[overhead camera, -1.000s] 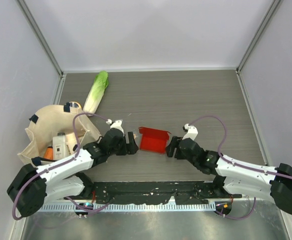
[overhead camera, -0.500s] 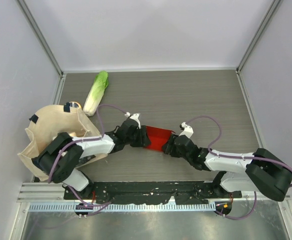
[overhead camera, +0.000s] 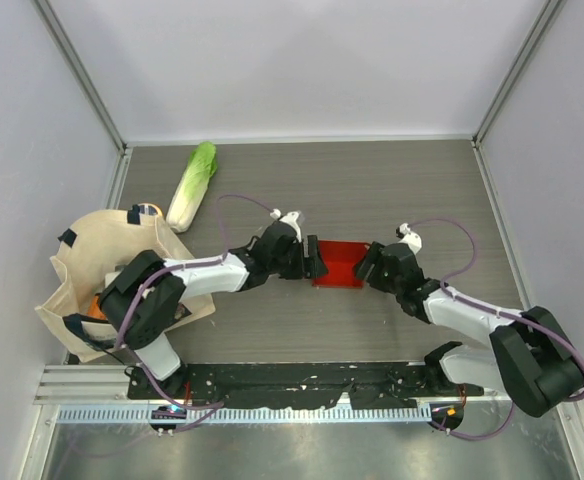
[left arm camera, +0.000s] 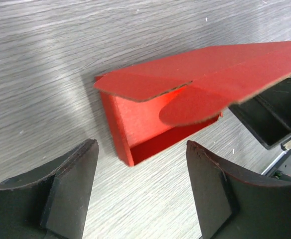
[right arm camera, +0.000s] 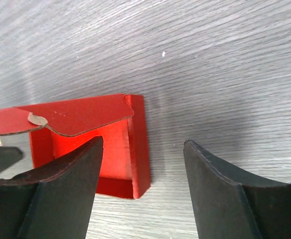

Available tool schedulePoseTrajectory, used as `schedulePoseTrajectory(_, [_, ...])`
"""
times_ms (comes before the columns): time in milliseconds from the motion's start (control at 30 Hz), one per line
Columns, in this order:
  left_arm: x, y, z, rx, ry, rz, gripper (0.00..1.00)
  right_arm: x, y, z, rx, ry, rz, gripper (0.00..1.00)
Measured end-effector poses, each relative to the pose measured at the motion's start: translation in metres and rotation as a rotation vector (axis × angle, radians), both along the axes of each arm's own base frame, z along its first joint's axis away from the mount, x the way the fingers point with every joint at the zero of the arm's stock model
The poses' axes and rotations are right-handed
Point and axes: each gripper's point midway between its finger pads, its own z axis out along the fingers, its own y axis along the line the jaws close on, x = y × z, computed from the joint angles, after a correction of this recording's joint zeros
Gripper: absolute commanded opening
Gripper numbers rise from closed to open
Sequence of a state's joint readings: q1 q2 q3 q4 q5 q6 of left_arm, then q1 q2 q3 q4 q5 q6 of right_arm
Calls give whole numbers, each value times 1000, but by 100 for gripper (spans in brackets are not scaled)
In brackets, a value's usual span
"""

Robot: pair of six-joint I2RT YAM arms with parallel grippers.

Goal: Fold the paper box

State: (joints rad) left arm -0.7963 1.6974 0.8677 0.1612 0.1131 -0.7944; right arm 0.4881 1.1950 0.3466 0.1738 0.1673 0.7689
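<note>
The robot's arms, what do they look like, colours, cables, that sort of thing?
The left arm and right arm both have white link shells between bulky black joints. A thin purple cable loops loosely off each one, and a small white fitting sits near each wrist. The left hand and right hand are black, with broad matte fingers rounded at the tips.

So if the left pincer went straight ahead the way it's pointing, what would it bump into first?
Probably the red paper box. It lies right ahead of the open left pincer, its open end facing it, with only bare table in between. The gap is hard to judge.
</note>
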Motion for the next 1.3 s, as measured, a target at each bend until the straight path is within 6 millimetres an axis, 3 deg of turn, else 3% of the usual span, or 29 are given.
schedulePoseTrajectory(167, [-4,29,26,88,-59,36,75,-5,-13,4,-82,26,5,73])
schedulePoseTrajectory(300, [4,78,61,181,-146,160,77,-15,-32,16,-125,16,-44,73])
schedulePoseTrajectory(400, [17,120,61,305,-110,287,80,-20,-43,30,-142,-18,-66,73])
schedulePoseTrajectory(500, [29,143,48,407,-27,371,80,-24,-47,44,-141,-55,-61,72])
schedulePoseTrajectory(633, [28,144,25,465,94,422,78,-28,-47,54,-139,-73,-45,71])
schedulePoseTrajectory(933, [32,137,-14,545,270,536,65,-36,-45,48,-136,-36,-13,70])
schedulePoseTrajectory(1133, [27,140,-29,578,321,578,57,-36,-45,55,-124,-63,-15,70])
schedulePoseTrajectory(1300, [25,131,-36,590,334,579,54,-36,-45,55,-125,-62,-14,70])
